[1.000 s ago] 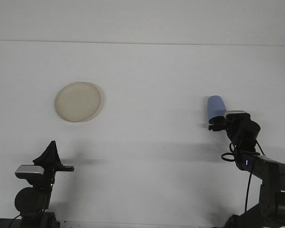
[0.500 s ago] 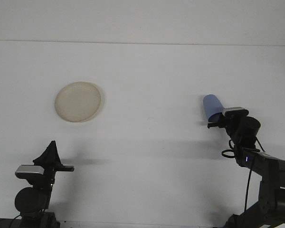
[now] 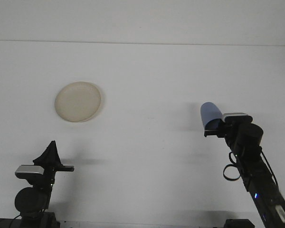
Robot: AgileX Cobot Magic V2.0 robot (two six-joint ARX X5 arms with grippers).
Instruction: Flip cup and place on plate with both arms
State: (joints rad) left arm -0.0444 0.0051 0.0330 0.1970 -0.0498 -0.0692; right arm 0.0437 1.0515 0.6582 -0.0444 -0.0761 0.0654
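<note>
Holding a blue cup (image 3: pixel 210 114) in the right pincer (image 3: pixel 213 127) above a white surface (image 3: pixel 152 85), on the right side of the view.

The cup tilts to the left, its rounded end up, clamped at its lower end by the right pincer. A round cream plate (image 3: pixel 78 101) lies flat well apart on the left. The left pincer (image 3: pixel 50 153) sits low at the near left, its fingers closed to a point, holding nothing.

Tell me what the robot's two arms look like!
Both arms are black. The left arm has a round joint, a silver-grey block on its side and a pointy black tool. The right arm is long, with looping black cables, a silver-grey block near its tool and a tiny blue light.
</note>
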